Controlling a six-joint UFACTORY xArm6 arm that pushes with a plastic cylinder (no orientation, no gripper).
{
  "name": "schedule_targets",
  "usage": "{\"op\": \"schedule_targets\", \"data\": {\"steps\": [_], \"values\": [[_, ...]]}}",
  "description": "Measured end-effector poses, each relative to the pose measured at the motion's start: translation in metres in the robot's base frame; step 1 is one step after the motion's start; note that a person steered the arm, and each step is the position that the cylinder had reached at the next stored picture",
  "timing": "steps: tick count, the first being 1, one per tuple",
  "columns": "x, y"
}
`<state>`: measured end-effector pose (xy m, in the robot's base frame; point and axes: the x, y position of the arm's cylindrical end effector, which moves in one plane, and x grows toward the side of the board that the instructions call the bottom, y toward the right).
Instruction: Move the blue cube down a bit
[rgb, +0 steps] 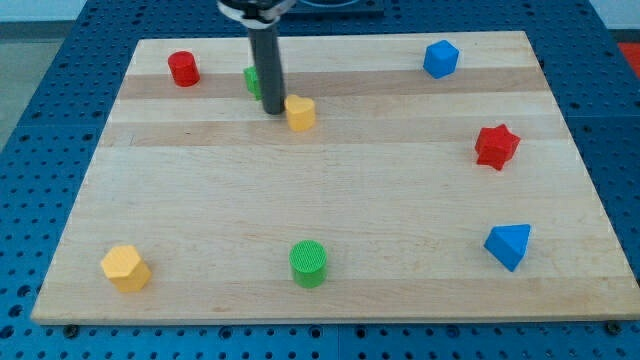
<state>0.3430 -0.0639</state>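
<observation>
No writing shows anywhere. A pale wooden board lies on a blue perforated table. My tip — a bare rod, holding nothing — rests between a green block and a small yellow block. The blue cube sits well apart, near the view's top right.

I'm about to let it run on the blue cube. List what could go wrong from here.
1. My tip sits far from the blue cube, wedged between a green block and a yellow block; leaving may knock either one.
2. A straight path would likely push the yellow block along.
3. The red star lies below the cube, so too long a push down could crowd it.
</observation>
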Motion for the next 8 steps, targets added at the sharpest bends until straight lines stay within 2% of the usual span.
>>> {"op": "schedule_targets", "data": {"steps": [1, 2, 3, 4, 5, 6, 7, 8], "values": [[-0.045, 0.009], [-0.068, 0.032], [-0.065, -0.041], [-0.065, -0.077], [-0.081, 0.033], [-0.116, 0.156], [-0.134, 0.219], [-0.121, 0.231]]}}
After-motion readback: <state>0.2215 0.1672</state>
